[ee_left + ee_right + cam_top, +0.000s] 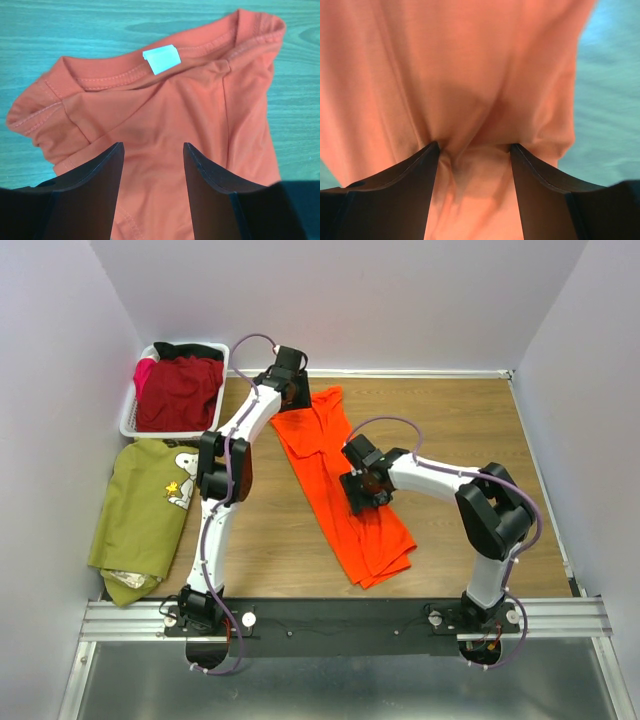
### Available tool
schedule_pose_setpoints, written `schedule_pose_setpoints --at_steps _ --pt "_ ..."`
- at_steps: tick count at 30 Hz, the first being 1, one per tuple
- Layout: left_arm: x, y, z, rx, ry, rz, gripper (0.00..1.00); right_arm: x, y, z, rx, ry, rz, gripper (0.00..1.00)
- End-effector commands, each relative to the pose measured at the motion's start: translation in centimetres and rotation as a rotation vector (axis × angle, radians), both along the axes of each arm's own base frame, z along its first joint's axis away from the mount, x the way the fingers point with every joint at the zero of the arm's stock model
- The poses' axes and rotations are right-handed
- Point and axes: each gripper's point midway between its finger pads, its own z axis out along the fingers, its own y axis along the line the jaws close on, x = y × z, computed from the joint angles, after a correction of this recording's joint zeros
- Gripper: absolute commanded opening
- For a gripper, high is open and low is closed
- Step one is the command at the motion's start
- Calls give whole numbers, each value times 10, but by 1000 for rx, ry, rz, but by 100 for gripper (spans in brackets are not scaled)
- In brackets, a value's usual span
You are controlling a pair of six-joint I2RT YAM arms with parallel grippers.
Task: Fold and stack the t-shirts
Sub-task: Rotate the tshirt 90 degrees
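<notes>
The orange t-shirt (312,455) was laid out as a long, rumpled strip running diagonally across the wooden table (450,420). Over its collar (115,77), close to the white label (161,59), the left gripper (152,146) was held with jaws spread wide and nothing between them. At mid-length the right gripper (474,145) was pressed into the cloth, jaws equally wide, a pucker gathered between the fingertips. An olive green t-shirt (140,510) was spread at the left edge, and a dark red t-shirt (180,390) was heaped in the white basket (128,420) beyond it. The table was enclosed by pale walls (350,300).
</notes>
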Motion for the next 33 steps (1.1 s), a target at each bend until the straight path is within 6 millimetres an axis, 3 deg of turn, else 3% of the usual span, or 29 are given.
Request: schedule_pose_setpoints --at_steps 1,6,11,16,20,24,27,28,30,33 --pt "-13 -2 5 40 20 -14 60 -72 16 -28 7 215 56 68" --pt "-23 -6 -22 82 87 -25 60 -73 43 -17 56 203 106 68" --pt "-27 -15 -42 103 128 -22 60 -61 71 -1 105 159 137 68" --pt "-29 -25 -70 117 179 -15 60 -35 77 37 127 13 99 67" --pt "-28 -41 -84 76 185 -45 60 -10 67 73 108 -150 24 68" --pt "-8 -75 -69 -61 90 -144 60 -2 60 100 120 -236 -13 68" --pt "2 -103 -50 -188 23 -233 61 0 51 102 91 -261 -33 68" --pt "13 -111 -39 -234 -34 -254 61 1 48 103 82 -267 -41 68" --pt "15 -129 -28 -336 -58 -311 72 1 43 102 52 -270 -55 68" --pt "25 -146 -13 -460 -120 -369 76 4 37 104 22 -281 -79 68"
